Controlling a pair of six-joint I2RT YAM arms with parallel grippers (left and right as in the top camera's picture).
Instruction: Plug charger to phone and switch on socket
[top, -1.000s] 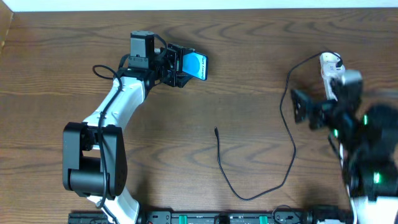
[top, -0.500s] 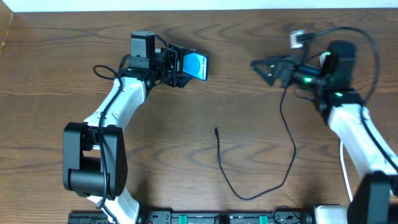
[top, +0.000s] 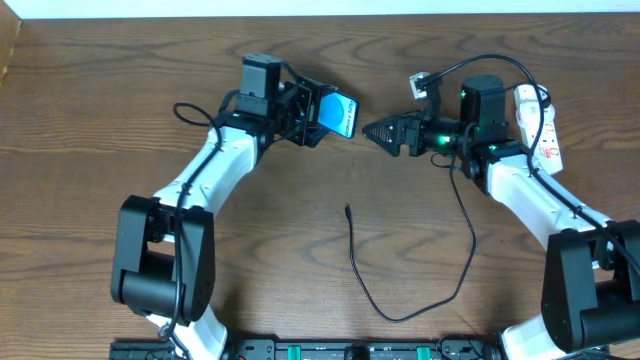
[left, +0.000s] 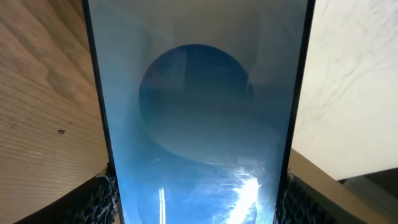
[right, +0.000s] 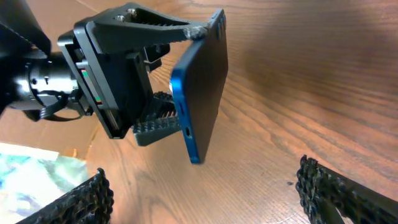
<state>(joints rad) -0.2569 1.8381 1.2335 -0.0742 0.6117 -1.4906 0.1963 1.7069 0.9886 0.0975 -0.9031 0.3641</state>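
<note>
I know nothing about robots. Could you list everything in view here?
phone: one, blue screen with black edge, held above the table.
charger: one, black cable, looped across the table's middle, tip lying free.
socket: one, white with red markings, far right.
table: one, brown wood, under everything.
arms: two, white and black, one per side.
left end effector: one, black, closed on the phone.
right end effector: one, black, open, empty, pointing at the phone.
</note>
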